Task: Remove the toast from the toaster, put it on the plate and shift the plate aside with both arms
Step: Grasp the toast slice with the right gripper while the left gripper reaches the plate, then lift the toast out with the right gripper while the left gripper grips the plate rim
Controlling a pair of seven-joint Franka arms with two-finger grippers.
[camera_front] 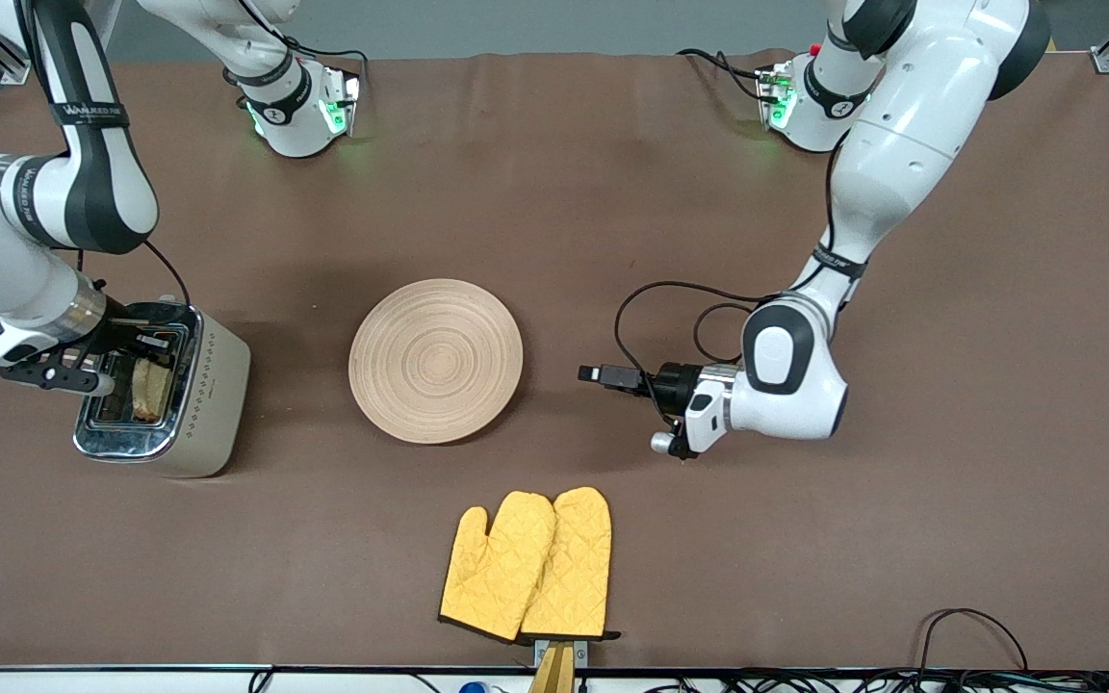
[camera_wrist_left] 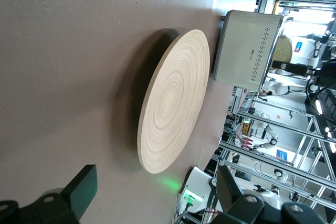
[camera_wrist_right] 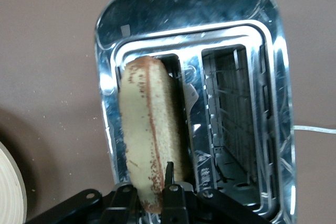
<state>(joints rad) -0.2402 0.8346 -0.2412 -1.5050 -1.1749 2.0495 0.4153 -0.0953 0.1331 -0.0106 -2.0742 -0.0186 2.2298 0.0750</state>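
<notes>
Standing in the toaster slot nearer the plate: one slice of pale toast [camera_wrist_right: 147, 140] with speckled brown crust. Judged light, stiff but crumbly; best taken by its upper edge, flat faces between the fingers. Right pincer [camera_wrist_right: 149, 195] is closed on that edge over the cream-beige, chrome-topped toaster [camera_front: 213, 395]. Left pincer [camera_front: 603, 374] waits with jaws apart, raised beside the round, ring-grooved wooden plate [camera_front: 436, 361] at mid-tabletop [camera_front: 612, 192].

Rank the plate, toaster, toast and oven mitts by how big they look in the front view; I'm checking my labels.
1. plate
2. oven mitts and toaster: too alike to rank, and the right arm covers part of the toaster
3. toast, clearly smallest
</notes>
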